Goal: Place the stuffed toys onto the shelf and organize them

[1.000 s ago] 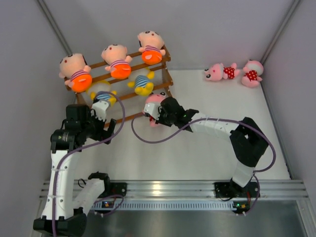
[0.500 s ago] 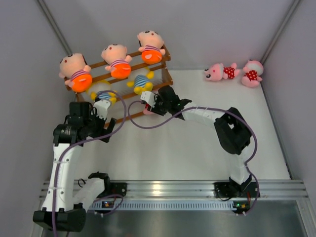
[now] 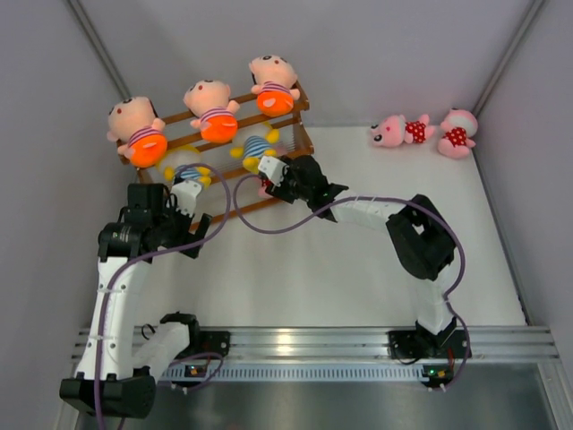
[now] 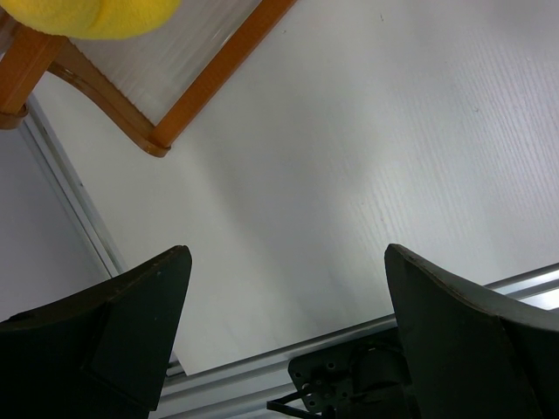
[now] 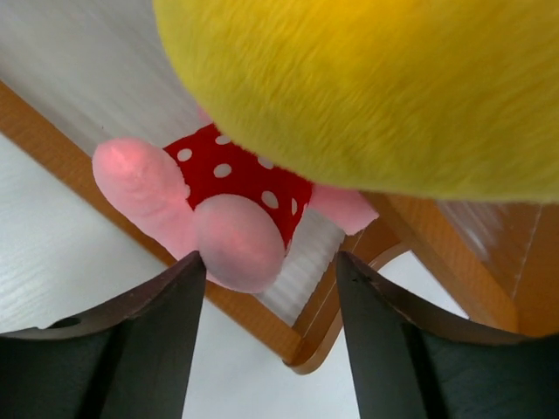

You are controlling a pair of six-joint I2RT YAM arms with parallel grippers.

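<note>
On the shelf [image 3: 303,134] the top tier carries three peach dolls [image 3: 210,109] in orange shorts, and two yellow dolls [image 3: 258,152] sit on the middle tier. A pink doll [image 5: 229,188] in a red polka-dot dress sits on the lowest slat [image 5: 253,314], under a yellow doll [image 5: 367,87]. My right gripper [image 5: 271,271] is open just in front of it, its left fingertip against the doll's foot. From above, the right gripper [image 3: 270,182] hides that doll almost entirely. My left gripper [image 4: 288,262] is open and empty by the shelf's left end [image 3: 188,215], well above the table.
Two more pink dolls [image 3: 398,131] [image 3: 457,133] lie on the white table at the back right, near the wall. Grey walls close in on the left, back and right. A metal rail [image 3: 304,345] with the arm bases runs along the near edge.
My right gripper carried the pink doll in to the lowest tier, then opened and let it go. The left arm barely shifted.
</note>
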